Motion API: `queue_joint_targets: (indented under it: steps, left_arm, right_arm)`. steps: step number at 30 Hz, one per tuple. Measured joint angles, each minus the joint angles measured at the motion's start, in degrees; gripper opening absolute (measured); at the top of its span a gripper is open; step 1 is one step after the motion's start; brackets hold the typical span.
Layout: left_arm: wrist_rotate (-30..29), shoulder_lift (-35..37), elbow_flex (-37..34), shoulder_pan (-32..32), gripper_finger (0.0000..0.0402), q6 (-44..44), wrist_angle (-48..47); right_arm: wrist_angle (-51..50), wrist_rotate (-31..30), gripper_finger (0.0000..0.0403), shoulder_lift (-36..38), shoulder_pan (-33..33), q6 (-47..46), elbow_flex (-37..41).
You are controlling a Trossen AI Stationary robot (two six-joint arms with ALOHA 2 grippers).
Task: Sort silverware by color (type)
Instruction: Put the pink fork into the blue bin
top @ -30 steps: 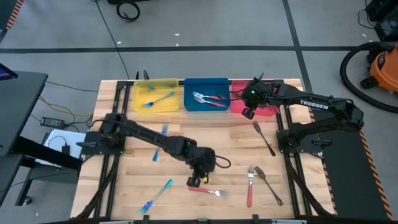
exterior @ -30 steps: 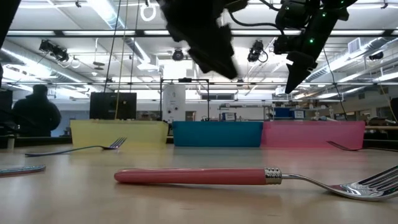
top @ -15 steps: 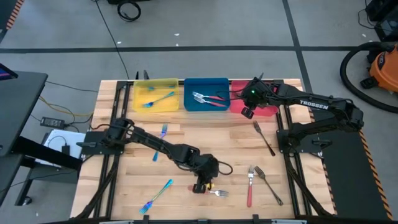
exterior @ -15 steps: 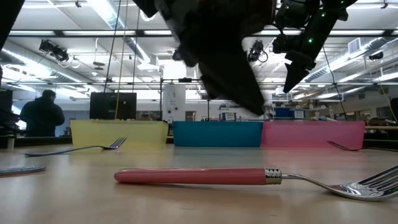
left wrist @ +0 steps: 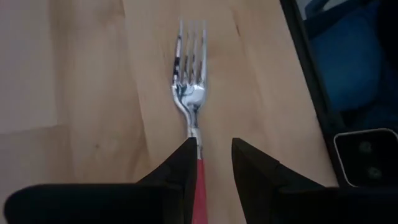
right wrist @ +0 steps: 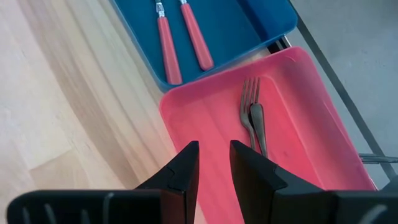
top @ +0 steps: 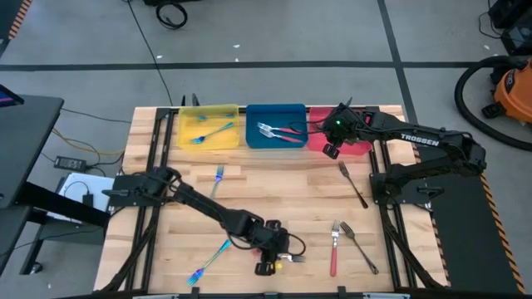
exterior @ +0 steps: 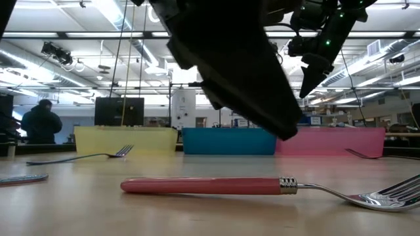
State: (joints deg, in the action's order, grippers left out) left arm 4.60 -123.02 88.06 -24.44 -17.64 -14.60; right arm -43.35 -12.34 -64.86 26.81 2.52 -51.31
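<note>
Left gripper [left wrist: 209, 155]: fingers narrowly parted, straddling the red-handled fork [left wrist: 190, 93] lying at the table's near edge, apparently lined up to grip it. Right gripper [right wrist: 209, 163]: narrowly parted, empty, waiting above the red tray [right wrist: 298, 143].

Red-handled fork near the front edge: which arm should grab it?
Left. The left gripper is directly over the red-handled fork, open fingers straddling its handle. The right gripper hovers far off over the pink tray.
</note>
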Motion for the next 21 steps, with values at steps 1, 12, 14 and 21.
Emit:
queue_joint_targets:
  steps: [1, 12, 14, 21]
  left_arm:
    - [-0.4, 0.0, 0.0, -0.3, 0.0100, -0.2, 0.1]
    - [-3.0, -1.6, -0.1, -0.7, 0.0101, -3.3, -0.3]
    - [-2.9, -2.5, 0.1, -0.4, 0.0102, -4.5, 0.5]
    - [0.5, -4.2, 0.0, 0.5, 0.0121, -6.1, 2.3]
  right_arm:
    - [0.1, 0.0, 0.0098, 0.0, 0.0, 0.0, 0.0]
    - [0.7, 0.1, 0.0098, 0.0, 0.0, 0.0, 0.0]
    - [1.0, 0.1, 0.0098, 0.0, 0.0, 0.0, 0.0]
    - [1.3, 0.2, 0.0098, 0.0, 0.0, -0.1, 0.0]
